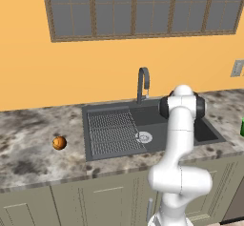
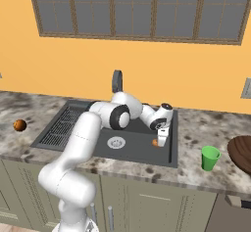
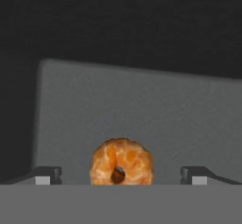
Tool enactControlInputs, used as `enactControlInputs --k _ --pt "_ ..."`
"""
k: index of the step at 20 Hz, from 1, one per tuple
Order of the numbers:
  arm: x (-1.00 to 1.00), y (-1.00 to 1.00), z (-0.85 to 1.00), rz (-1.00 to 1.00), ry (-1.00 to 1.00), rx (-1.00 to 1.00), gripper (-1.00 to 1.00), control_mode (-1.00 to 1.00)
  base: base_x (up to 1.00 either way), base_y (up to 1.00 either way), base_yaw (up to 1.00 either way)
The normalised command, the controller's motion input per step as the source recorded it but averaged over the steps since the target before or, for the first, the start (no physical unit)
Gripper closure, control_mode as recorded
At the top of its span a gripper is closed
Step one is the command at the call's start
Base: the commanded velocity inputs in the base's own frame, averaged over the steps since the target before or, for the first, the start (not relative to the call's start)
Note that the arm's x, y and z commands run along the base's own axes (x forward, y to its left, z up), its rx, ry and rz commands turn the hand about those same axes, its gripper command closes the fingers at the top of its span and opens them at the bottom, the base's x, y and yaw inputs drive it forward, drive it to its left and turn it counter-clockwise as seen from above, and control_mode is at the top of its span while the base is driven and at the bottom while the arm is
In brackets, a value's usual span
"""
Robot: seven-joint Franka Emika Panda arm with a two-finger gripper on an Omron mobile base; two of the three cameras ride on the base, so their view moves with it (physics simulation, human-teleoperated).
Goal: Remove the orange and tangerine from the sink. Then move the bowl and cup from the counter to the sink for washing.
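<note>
Speckled grey marble counter (image 1: 28, 144) carries wide dark grey rectangular sink (image 2: 142, 150), long axis along wall. Gripper (image 3: 121, 176) low in right basin, jaws wide, straddling small orange segmented tangerine (image 3: 121, 163), dimple toward camera, not touching. Round orange (image 1: 59, 143) on counter left of sink.

You have the sink (image 2: 73, 106) set into the tabletop (image 2: 196, 128) below the window, faucet (image 2: 117, 81) at its back edge. The tangerine (image 3: 121, 162) lies in the basin's right end between the gripper's (image 2: 160, 139) fingers. The orange (image 1: 59, 142) sits on the tabletop left of the sink; the cup (image 2: 210, 158) and bowl (image 2: 241, 151) stand right of it, bowl farthest.
</note>
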Motion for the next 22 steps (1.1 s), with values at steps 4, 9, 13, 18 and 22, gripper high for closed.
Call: enactControlInputs --k 4,9,13,18,22 --pt "0.12 0.00 -0.14 0.00 0.03 0.05 -1.00 -1.00 0.00 0.00 0.00" --pt "0.06 0.00 -0.16 0.00 0.04 0.05 -1.00 -1.00 0.00 0.00 0.00" --pt "0.04 0.02 -0.09 -0.02 0.05 0.03 -1.00 -1.00 0.00 0.00 0.00" --pt "0.16 0.05 -0.09 -0.03 0.02 0.00 -1.00 -1.00 0.00 0.00 0.00" --pt "0.13 0.06 -0.07 -0.03 0.05 0.01 -1.00 -1.00 0.00 0.00 0.00"
